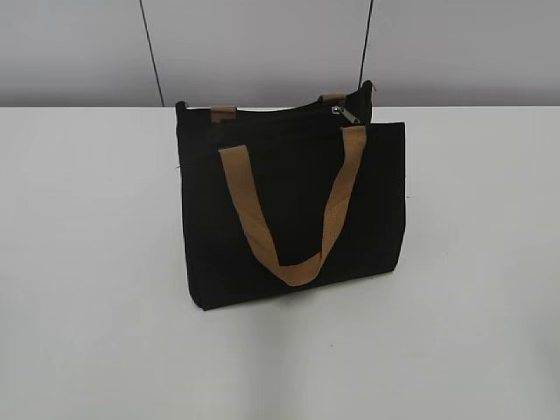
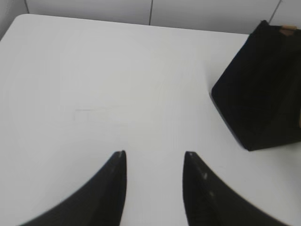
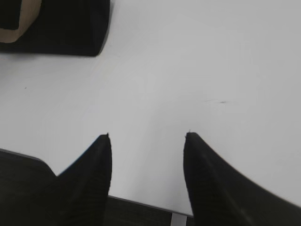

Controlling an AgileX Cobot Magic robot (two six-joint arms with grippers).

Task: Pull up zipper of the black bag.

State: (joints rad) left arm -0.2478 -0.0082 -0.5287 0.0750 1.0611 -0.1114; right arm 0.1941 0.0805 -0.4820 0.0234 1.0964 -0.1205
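Observation:
The black bag (image 1: 293, 210) stands upright on the white table (image 1: 87, 262), a tan handle (image 1: 293, 206) hanging down its front. The silver-grey zipper (image 1: 346, 115) sits near the right end of the bag's top edge. Neither gripper shows in the exterior view. In the left wrist view my left gripper (image 2: 154, 155) is open and empty above bare table, the bag (image 2: 261, 89) to its upper right. In the right wrist view my right gripper (image 3: 147, 136) is open and empty near the table's front edge, a corner of the bag (image 3: 61, 23) at upper left.
A grey wall with dark vertical seams (image 1: 150, 52) rises behind the table. The table's near edge (image 3: 141, 202) lies just under the right gripper.

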